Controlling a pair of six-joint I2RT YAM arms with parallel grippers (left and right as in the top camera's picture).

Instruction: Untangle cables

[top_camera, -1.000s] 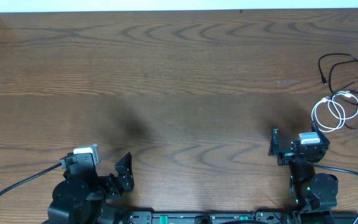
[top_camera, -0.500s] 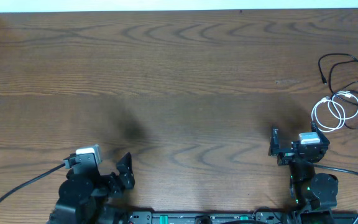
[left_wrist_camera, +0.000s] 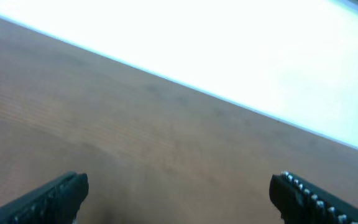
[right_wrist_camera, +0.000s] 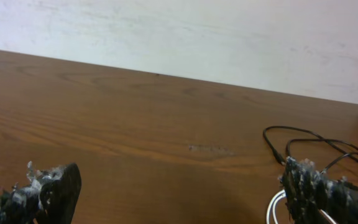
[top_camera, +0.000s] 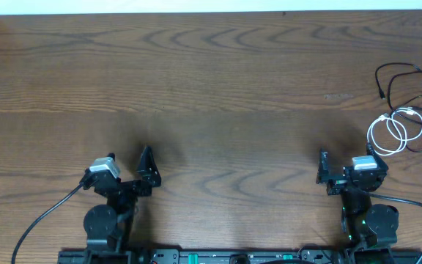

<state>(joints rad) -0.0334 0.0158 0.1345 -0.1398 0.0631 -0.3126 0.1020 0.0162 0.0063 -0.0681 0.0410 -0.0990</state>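
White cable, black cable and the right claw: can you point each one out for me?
white cable (top_camera: pixel 370 136), overhead view, left edge of its coil.
black cable (top_camera: pixel 382 93), overhead view, its plug end.
right gripper (right_wrist_camera: pixel 179 190), right wrist view, midway between its fingertips.

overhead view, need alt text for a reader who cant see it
A thin white cable and a thin black cable lie looped together at the right edge of a wooden table. The left gripper and right gripper sit at the near edge, fingers open and empty, the right one closer to the cables.
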